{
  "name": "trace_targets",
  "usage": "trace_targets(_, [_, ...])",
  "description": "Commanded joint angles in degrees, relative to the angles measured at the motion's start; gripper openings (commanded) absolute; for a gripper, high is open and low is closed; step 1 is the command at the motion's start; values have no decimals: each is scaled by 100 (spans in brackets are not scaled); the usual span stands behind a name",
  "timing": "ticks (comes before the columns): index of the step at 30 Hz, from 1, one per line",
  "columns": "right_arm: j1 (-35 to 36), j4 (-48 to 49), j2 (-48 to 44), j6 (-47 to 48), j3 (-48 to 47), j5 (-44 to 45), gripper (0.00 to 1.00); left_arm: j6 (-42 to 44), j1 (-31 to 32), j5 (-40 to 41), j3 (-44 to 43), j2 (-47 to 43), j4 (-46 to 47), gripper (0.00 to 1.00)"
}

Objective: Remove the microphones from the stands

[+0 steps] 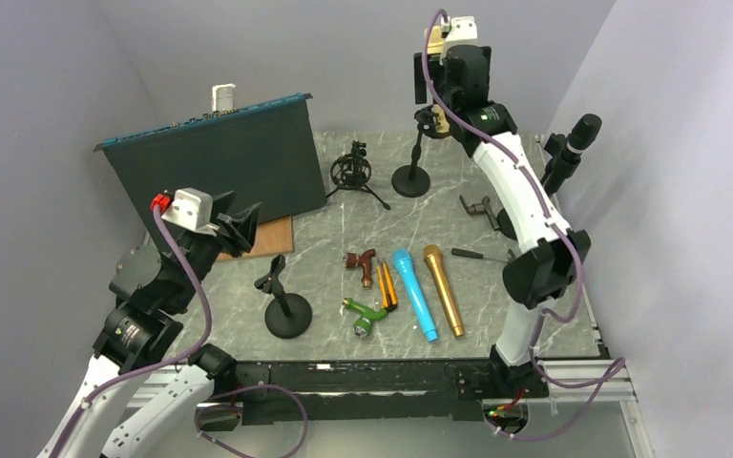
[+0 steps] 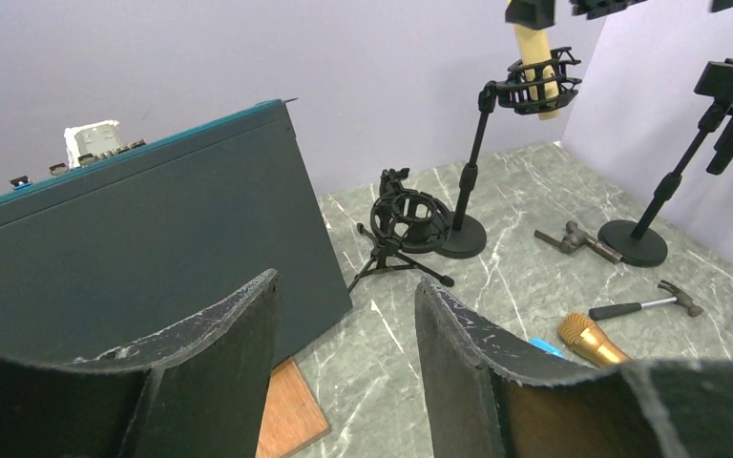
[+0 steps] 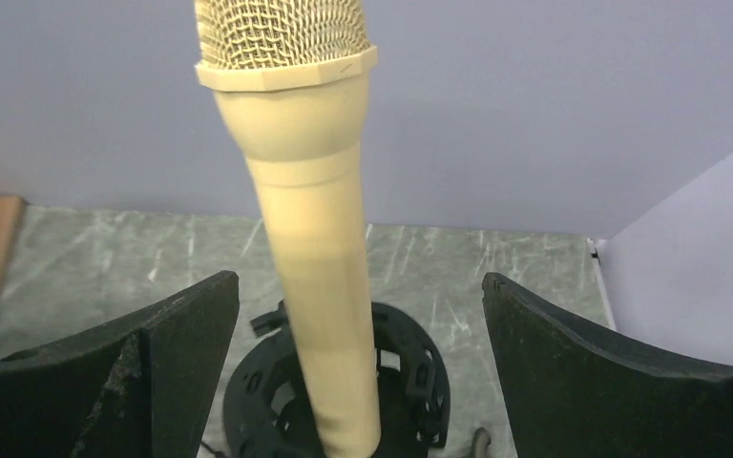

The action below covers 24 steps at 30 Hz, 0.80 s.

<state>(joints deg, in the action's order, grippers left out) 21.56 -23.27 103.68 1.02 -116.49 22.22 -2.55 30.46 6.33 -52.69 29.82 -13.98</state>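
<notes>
The microphone (image 3: 315, 286) is cream, its stand (image 3: 422, 384) black, the table (image 1: 329, 239) grey with white veins.

Grey marbled tabletop (image 1: 344, 229) carries an upright dark panel with teal top edge (image 1: 219, 167) rear left, a thin wooden board (image 1: 272, 239) at its foot, a black tripod shock mount (image 1: 353, 174) beside a black round-base microphone stand (image 1: 410, 178) at rear, and a blue microphone (image 1: 413, 293) and gold microphone (image 1: 443, 289) lying side by side near front.

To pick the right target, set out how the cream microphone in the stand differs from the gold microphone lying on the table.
The cream microphone stands upright in the stand's shock mount; the gold microphone lies flat on the table. The cream microphone is pale and matt, the gold microphone metallic. Both are handheld, with mesh heads.
</notes>
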Motion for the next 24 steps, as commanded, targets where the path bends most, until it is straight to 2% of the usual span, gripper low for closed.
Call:
trace_targets(1, [-157,-540,578,363,-910,-196,100,44,0,-8,16,-52,281,57])
trace_targets(3, [-239,-531,683,285,-1034,-281,98,46,20,-1,38,-29,298,58])
trace_targets(7, [-248,-317,729,302,-866,-644,84,64,64,3,48,45,292,58])
trace_targets(11, [-248,-271,785,383,-881,-612,71,73,64,-12,15,108,259,58])
trace_targets(19, [-248,-38,638,605,-825,-574,36,55,65,-64,28,239,258,58])
trace_targets(24, [-250,-76,721,593,-1228,-660,26,48,65,-124,27,362,239,58])
